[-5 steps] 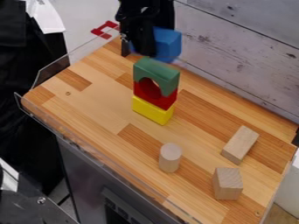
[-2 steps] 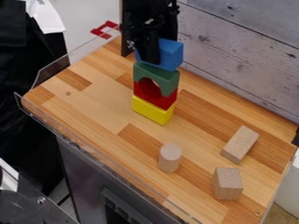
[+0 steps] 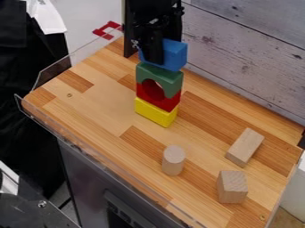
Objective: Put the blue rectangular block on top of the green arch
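A black end effector (image 3: 154, 55) grips the blue block (image 3: 173, 54) atop the green arch (image 3: 159, 79). An uneven release or sideways tug could topple the narrow stack.

A robot arm (image 3: 152, 15), black throughout, is at the top edge of the frame, near the centre. Its outline is blocky and uneven, with small pale glints along its edges that could be screws or metal fittings; they are too small to tell. The gripper (image 3: 157, 55) is black too, its visible finger (image 3: 154, 51) thick and roughly straight-sided.
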### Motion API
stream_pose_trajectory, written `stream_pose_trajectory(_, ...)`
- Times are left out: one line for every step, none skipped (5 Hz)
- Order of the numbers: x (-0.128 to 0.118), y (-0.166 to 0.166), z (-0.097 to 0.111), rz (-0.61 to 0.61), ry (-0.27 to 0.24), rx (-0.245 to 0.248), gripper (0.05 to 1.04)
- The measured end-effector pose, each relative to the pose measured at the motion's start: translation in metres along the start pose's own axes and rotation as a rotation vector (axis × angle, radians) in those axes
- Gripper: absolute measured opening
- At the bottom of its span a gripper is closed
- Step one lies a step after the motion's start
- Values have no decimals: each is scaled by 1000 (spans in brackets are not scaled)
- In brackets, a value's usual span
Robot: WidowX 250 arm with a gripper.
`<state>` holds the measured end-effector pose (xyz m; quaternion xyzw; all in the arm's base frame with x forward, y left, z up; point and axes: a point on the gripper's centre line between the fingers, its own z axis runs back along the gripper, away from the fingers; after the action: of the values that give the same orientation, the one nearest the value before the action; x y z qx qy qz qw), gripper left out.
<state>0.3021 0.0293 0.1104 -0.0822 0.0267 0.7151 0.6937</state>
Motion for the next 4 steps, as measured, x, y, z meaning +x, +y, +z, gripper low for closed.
stream_pose_trajectory(0, -2, -5, 0, 4, 16, 642)
stream_pose_trajectory(-2, -5, -6, -6, 33, 28, 914)
stream_pose_trajectory(-4, -4, -8, -18, 58, 60, 1002)
stream_pose_trajectory(-6, -7, -6, -38, 78, 76, 999)
